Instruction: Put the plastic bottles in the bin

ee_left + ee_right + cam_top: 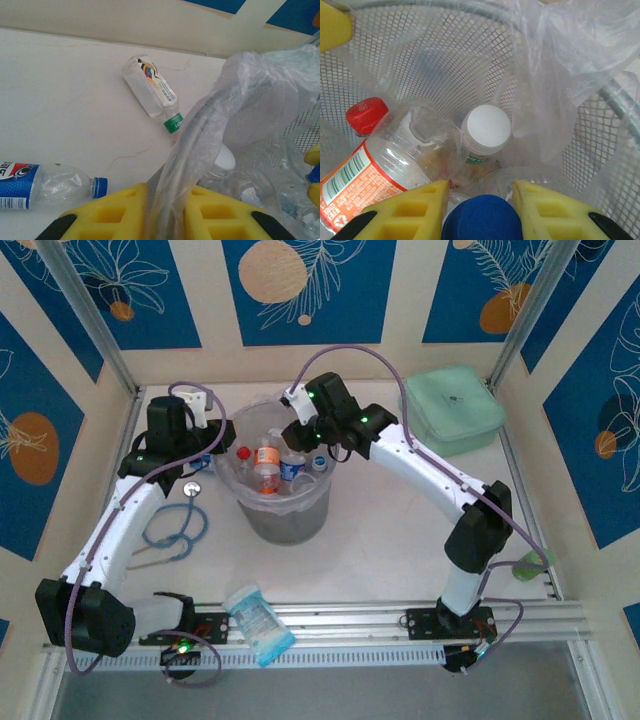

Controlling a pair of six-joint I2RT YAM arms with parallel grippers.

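The bin (285, 522) is standing in the middle of the counter (385, 535), toward the far side, with a clear bag (250, 85) lining it and spilling over the rim. The left tool (167, 194) is sitting at the bin's left edge, closed narrow and pinching the rim and bag between its yellow fingers. The right tool (480, 200) is hanging over the right side of the bin's mouth, gripping a blue-capped bottle (482, 220) by the cap end, above the pile inside.

Several bottles are lying in the bin. A bottle (367, 170) with an orange label is leaning to the left, and a white-capped bottle (486, 129) is standing just beside it, near the mesh wall. From overhead, more caps and labels are showing through the bag.

Two bottles are lying on their sides on the counter left of the bin, well apart from each other. A green-capped bottle (152, 90) is resting near the far wall, its cap pointing toward the bin. A blue-labelled bottle (45, 186) is lying nearer, cap also toward the bin.

A green case (455, 410) is sitting at the far right. A loop of blue tubing (175, 528) is lying near the left arm, and a blue-and-white packet (258, 625) is resting at the near edge.
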